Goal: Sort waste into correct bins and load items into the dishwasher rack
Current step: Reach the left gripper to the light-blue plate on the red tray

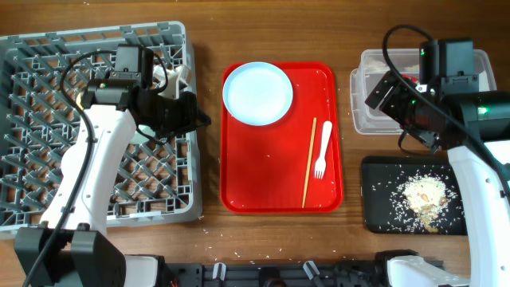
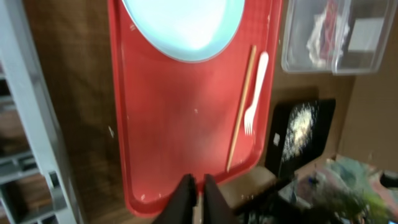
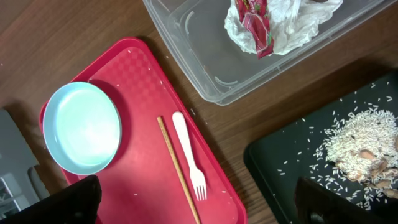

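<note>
The pale blue plate lies on a red serving tray, with a wooden chopstick and a white fork side by side to its right. My left gripper is shut with nothing between its fingers, and hovers between the grey dishwasher rack and the tray's left edge. My right gripper is open and empty, above the table between the tray and the bins. The clear tub holds the red wrapper and white tissue. Rice and food scraps lie in the black tray.
My left arm lies across the rack's right half and hides part of it. A pale object shows at the rack's top right beside the arm. Loose rice grains dot the red tray and the wooden table near the black tray.
</note>
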You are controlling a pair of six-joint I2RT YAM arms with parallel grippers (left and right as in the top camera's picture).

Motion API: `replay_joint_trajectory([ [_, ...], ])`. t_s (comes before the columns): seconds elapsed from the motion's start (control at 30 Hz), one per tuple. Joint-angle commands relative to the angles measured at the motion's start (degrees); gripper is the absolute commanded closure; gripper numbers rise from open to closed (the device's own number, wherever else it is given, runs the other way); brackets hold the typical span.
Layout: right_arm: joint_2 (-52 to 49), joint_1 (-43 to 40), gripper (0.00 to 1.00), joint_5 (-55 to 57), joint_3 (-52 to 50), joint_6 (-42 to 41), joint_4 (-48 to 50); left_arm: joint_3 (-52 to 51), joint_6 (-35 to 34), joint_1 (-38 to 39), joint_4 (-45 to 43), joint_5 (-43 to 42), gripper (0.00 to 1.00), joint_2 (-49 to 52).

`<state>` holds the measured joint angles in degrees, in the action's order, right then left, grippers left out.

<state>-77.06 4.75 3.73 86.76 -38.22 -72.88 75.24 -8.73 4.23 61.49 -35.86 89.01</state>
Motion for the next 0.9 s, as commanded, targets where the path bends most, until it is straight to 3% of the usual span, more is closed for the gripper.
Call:
replay_joint_trajectory([
  [0.0, -0.5, -0.2, 0.00, 1.0, 0.2, 0.7, 0.0, 0.7, 4.5, 0.2, 2.0, -2.5, 0.96, -1.0],
  [0.1, -0.5, -0.2, 0.00, 1.0, 0.2, 0.7, 0.0, 0.7, 5.6, 0.2, 3.0, -2.7, 0.95, -1.0],
  [0.13, -0.5, -0.2, 0.00, 1.0, 0.2, 0.7, 0.0, 0.7, 5.6, 0.2, 3.1, -2.7, 0.76, -1.0],
  [0.17, -0.5, -0.2, 0.00, 1.0, 0.2, 0.7, 0.0, 0.7, 5.6, 0.2, 3.1, -2.7, 0.47, -1.0],
  [0.3, -0.5, -0.2, 0.00, 1.0, 0.2, 0.7, 0.0, 0.7, 5.6, 0.2, 3.1, -2.7, 0.37, -1.0],
  [0.53, -0.5, -0.2, 0.00, 1.0, 0.2, 0.7, 0.0, 0.7, 12.6, 3.3, 5.5, -2.7, 0.37, -1.0],
  [0.7, -0.5, -0.2, 0.00, 1.0, 0.2, 0.7, 0.0, 0.7, 13.1, 7.7, 4.3, -2.0, 0.36, -1.0],
  [0.87, -0.5, -0.2, 0.00, 1.0, 0.2, 0.7, 0.0, 0.7, 14.8, 11.0, 3.7, -1.6, 0.42, -1.0],
])
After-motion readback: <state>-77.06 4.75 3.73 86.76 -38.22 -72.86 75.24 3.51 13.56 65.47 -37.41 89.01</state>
